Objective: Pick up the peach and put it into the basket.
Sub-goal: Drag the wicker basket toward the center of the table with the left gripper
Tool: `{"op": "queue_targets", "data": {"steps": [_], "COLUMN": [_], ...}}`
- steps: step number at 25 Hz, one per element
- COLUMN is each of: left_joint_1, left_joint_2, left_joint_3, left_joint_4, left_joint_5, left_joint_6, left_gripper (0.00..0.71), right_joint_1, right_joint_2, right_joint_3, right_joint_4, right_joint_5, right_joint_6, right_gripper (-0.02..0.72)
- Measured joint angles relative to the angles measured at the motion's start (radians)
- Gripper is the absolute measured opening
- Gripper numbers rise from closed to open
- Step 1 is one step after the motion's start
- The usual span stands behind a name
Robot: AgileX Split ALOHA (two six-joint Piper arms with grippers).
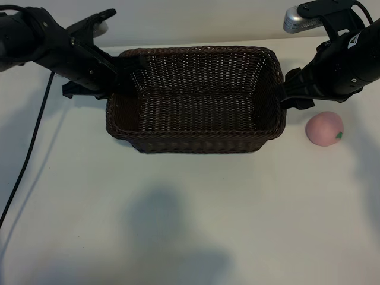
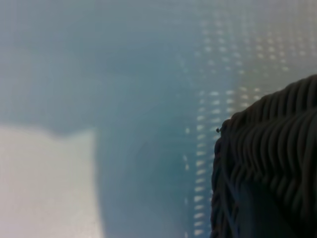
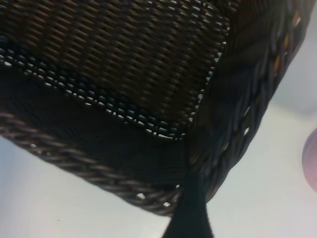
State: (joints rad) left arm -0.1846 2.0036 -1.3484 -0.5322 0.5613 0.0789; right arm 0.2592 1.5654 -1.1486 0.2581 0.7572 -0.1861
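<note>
The dark brown wicker basket (image 1: pixel 196 98) stands in the middle of the table with nothing in it. The pink peach (image 1: pixel 325 128) lies on the table just right of it, with its edge also showing in the right wrist view (image 3: pixel 312 159). My left gripper (image 1: pixel 127 64) is at the basket's back left corner, narrowly closed over the braided rim (image 2: pixel 267 148). My right gripper (image 1: pixel 285 90) is against the basket's right rim, wide open, above and left of the peach and apart from it. One dark finger (image 3: pixel 191 210) lies against the outside of a basket corner (image 3: pixel 198 148).
A black cable (image 1: pixel 29 148) hangs down from the left arm across the table's left side. A silver camera housing (image 1: pixel 300 19) sticks out above the right arm. White tabletop stretches in front of the basket, with soft shadows on it.
</note>
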Motion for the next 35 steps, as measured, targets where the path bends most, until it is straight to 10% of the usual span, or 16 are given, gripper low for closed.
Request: {"op": "queue_targets", "data": {"steps": [35], "left_joint_1": [-0.013], "left_joint_2": [0.050], "left_joint_3": [-0.002], "left_joint_4": [-0.004], "left_joint_5": [0.008], "left_joint_6": [-0.021], "left_gripper": [0.183], "right_joint_1": [0.000], "right_joint_2": [0.000], "right_joint_3": [0.000], "right_joint_4": [0.000], "right_joint_5": [0.000], "right_joint_6": [0.000], "right_gripper": [0.595]}}
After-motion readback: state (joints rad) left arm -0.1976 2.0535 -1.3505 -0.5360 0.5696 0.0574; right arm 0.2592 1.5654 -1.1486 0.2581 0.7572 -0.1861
